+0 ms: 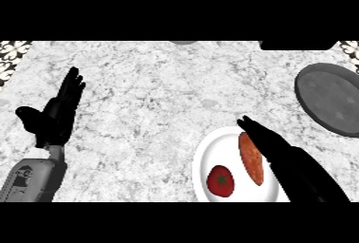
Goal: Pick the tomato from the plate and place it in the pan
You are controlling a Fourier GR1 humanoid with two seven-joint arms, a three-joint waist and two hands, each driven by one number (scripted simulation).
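**Right hand over the plate, tomato not yet taken**

The round red tomato with its green stem scar lies on the white round plate, in the plate's lower left part near the view's bottom edge. Just beside it, to the right, lies an elongated orange-brown sausage-shaped food item, its length running roughly up and down the view. The black right hand stretches over the plate's right side with fingers straight and released, holding nothing; it covers part of the sausage-shaped item and points up and to the left, past the tomato and not at it. The dark grey round pan sits on the grey speckled stone counter at the upper right, well apart from the plate. The black left hand rests at the view's left, fingers up and relaxed, grasping nothing.

The main risk, as I judge it, is that the hand closes on the wrong thing: the orange-brown item lies under its fingers, while the tomato sits lower and to the left. A sideways sweep towards the tomato could also nudge it, and being round it could roll off the shallow plate.

The tomato has no clear long axis; it looks nearly round, with the stem scar facing up towards the camera.
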